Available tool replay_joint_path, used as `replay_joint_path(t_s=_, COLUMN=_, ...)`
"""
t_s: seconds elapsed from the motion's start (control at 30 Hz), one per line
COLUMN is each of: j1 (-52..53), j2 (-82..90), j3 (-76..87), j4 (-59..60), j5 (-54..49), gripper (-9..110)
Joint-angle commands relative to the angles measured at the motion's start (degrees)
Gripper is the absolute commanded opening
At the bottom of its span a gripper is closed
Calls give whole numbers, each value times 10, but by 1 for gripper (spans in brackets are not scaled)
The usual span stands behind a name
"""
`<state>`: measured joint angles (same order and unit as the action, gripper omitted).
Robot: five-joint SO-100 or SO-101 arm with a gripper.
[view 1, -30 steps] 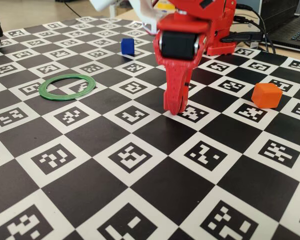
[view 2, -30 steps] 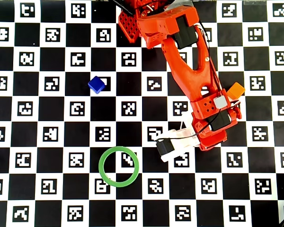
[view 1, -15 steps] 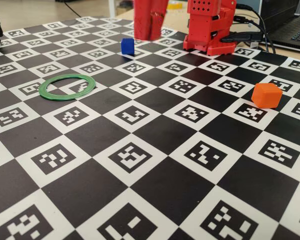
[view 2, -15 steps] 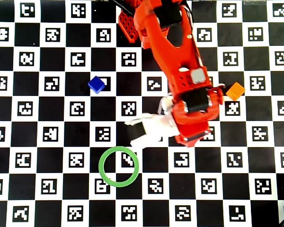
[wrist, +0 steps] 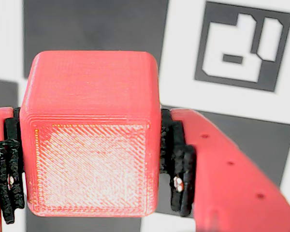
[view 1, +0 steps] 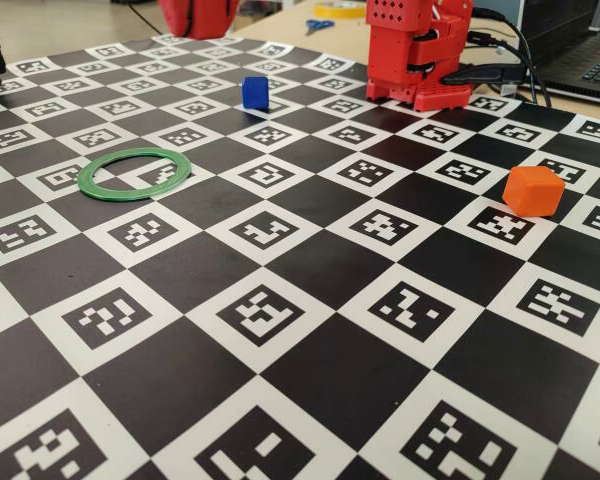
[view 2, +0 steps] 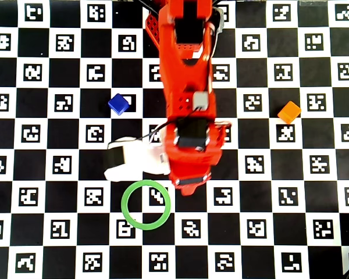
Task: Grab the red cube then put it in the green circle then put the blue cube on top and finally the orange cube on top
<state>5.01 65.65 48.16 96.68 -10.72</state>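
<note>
- Wrist view: the red cube [wrist: 89,133] is seen clamped between the two black pads [wrist: 176,162] of the pincer [wrist: 89,159], so the pincer is clenched on it and the cube is carried above the bench [wrist: 183,43].
- Compared with one second ago, when the pincer was low on the board to the right of the middle in the overhead view, the arm [view 2: 186,87] has been lifted and swung to the left of that view. Its front end is now found just above the upper right edge of the green circle [view 2: 127,215].
- In the fixed view only a red part of the arm is seen at the top edge, so the cube is held high.
- The green circle is empty; nothing is placed inside it yet.
- The blue cube [view 2: 118,104] rests on the bench, well apart from the ring, toward the base [view 1: 415,55]. The orange cube [view 2: 289,111] rests on the other side, also well apart.
- It is judged that the first step is about half done: the cube is grasped and transported, but a small move further over the ring and a descent are needed before it can be released.
</note>
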Motion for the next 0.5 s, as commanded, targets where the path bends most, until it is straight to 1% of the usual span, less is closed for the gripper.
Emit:
replay_joint_path(t_s=0.0, j1=23, j2=-21, j3=-105, j4=8, j5=-11, gripper=6)
replay_joint_path(t_s=0.17, j1=37, j2=-89, j3=-158, j4=2, j5=-12, gripper=6)
replay_joint_path(t_s=0.47, j1=65, j2=-173, j3=-185, j4=-33, j5=-19, gripper=6)
